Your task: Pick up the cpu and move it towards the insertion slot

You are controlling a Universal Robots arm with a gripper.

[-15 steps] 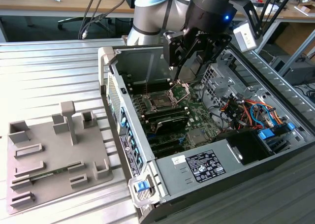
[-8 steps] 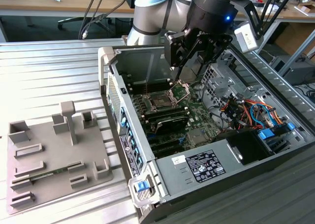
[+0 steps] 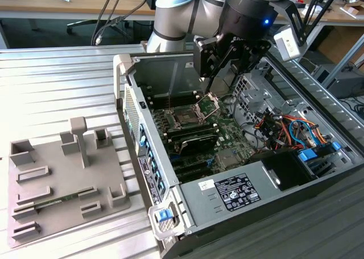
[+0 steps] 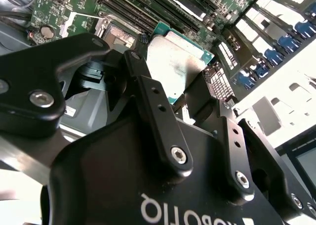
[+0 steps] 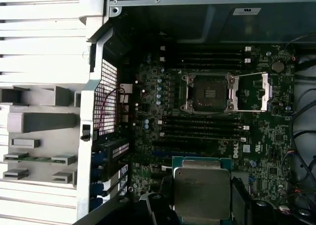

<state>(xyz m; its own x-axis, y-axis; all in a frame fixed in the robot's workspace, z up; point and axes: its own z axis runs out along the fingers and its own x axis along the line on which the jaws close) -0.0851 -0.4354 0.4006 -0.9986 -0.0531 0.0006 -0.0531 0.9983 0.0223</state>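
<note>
In the exterior view the robot arm reaches down into an open computer case (image 3: 187, 205) that lies on a ribbed metal table (image 3: 57, 82). The gripper (image 3: 219, 57) hangs above the green board inside, and the chip cannot be made out there. Both wrist views show more. The claw is closed on the cpu (image 4: 175, 62), one black finger (image 4: 148, 94) on each side of it. The chip's pale silver top (image 5: 201, 193) faces the camera in the first wrist view, with a green edge around it. The cpu is up in the air over the board, not touching it. The insertion slot (image 5: 207, 92) sits open, well apart from the chip, its metal bracket (image 5: 253, 91) flipped out to one side. In the exterior view the slot (image 3: 187, 116) is below the gripper. A grey holder tray (image 3: 62, 179) rests on the table on the exterior view's left, beside the case.
</note>
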